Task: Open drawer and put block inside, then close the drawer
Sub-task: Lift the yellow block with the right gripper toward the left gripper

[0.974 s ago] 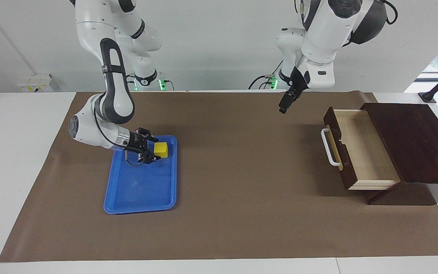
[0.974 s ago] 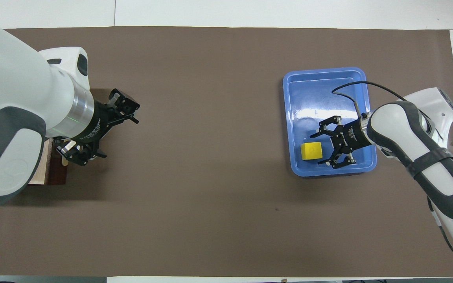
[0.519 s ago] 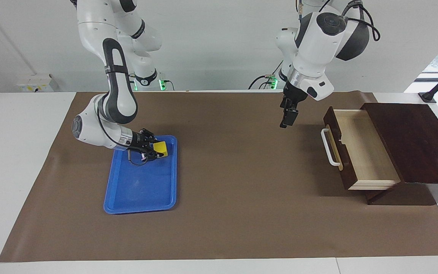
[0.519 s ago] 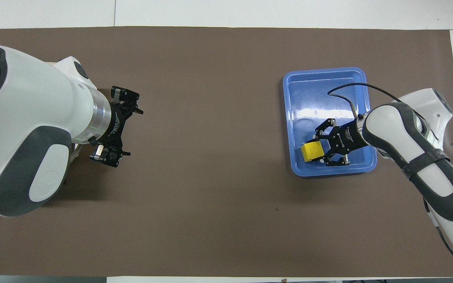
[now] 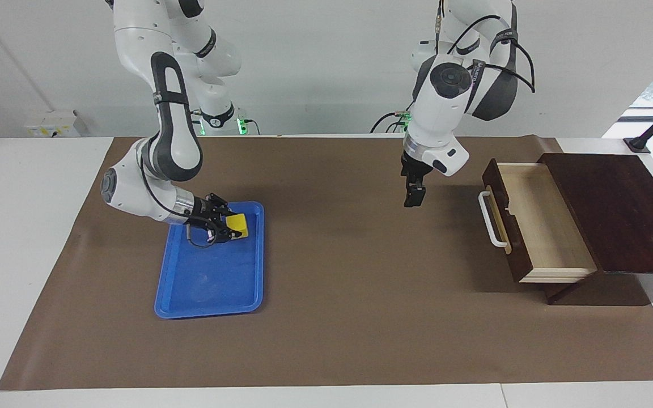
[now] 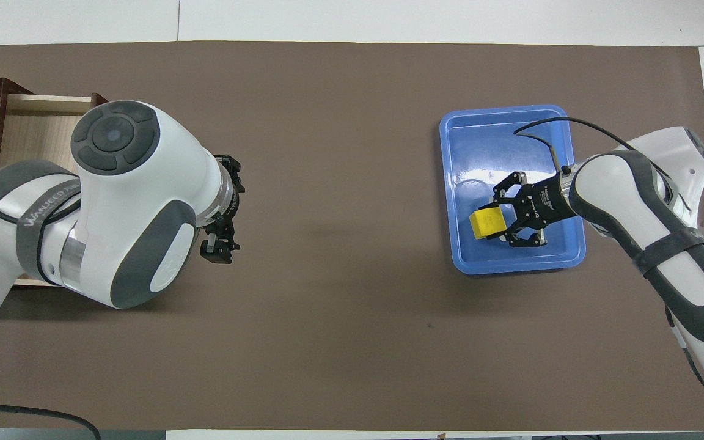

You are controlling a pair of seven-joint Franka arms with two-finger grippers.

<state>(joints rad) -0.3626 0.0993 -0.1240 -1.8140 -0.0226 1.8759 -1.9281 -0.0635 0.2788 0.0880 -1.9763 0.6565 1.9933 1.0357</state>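
The yellow block lies in the blue tray at the end nearer to the robots; it also shows in the overhead view. My right gripper reaches low into the tray and is shut on the block, one finger on each side. The dark brown drawer stands pulled open at the left arm's end of the table. Its pale inside is empty and its white handle faces the tray. My left gripper hangs open in the air over the mat in front of the handle.
A brown mat covers the table between the tray and the drawer. The dark cabinet top spreads out past the open drawer. The left arm's elbow covers part of the drawer in the overhead view.
My right gripper slid forward around the block and closed on it. My left arm swung away from the drawer handle toward the middle of the table and turned its gripper downward.
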